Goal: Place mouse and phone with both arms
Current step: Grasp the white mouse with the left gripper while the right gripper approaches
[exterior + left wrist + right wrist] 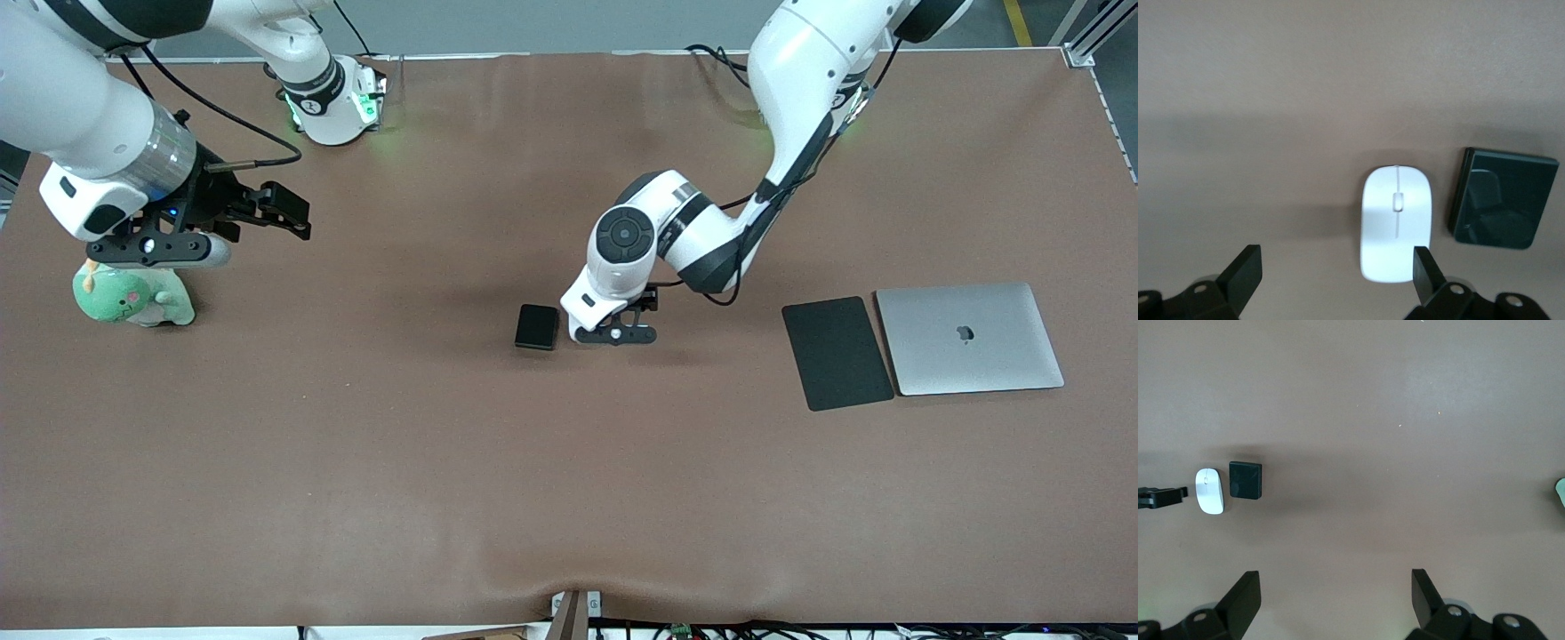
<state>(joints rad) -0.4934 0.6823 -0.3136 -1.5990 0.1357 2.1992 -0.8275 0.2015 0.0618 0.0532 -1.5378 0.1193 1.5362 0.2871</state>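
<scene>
The black phone (537, 326) lies flat near the middle of the table. In the front view the white mouse is hidden under the left arm's hand. The left wrist view shows the mouse (1395, 223) right beside the phone (1503, 198), a narrow gap between them. My left gripper (613, 336) (1336, 273) hangs open low over the table, one finger (1425, 270) over the mouse's edge. It holds nothing. My right gripper (289, 213) (1335, 593) is open and empty, up in the air at the right arm's end. Its wrist view shows the mouse (1209, 491) and phone (1245, 480) small.
A flat black mouse pad (837, 353) and a closed silver laptop (969, 338) lie side by side toward the left arm's end. A green plush toy (133, 298) stands under the right arm's wrist. The brown table (569, 498) stretches wide nearer the front camera.
</scene>
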